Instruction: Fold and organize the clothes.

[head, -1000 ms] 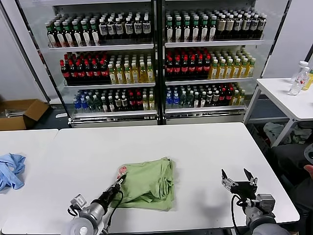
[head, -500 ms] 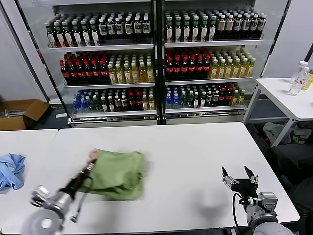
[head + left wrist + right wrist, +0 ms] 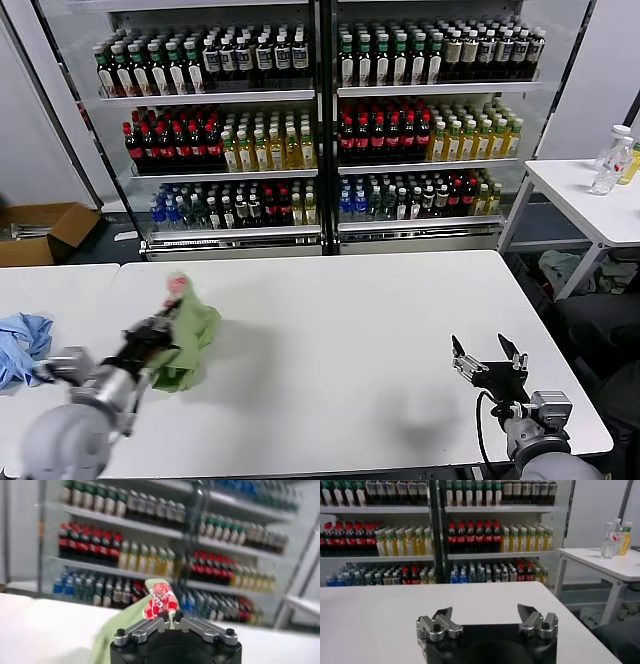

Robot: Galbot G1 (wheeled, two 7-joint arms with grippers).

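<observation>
Head view shows our left gripper (image 3: 158,330) clamped on the folded light green soft cotton polo shirt (image 3: 190,335) near the white table's (image 3: 380,330) left edge, limp and light, best pinched through stacked layers, while our right gripper (image 3: 489,358) waits apart.

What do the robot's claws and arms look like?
Both are black and silver. The left claw has silvery finger links with black bolts on a black base. The right claw is black, with silver knuckles, on a grey wrist trailing a thin black cable.
</observation>
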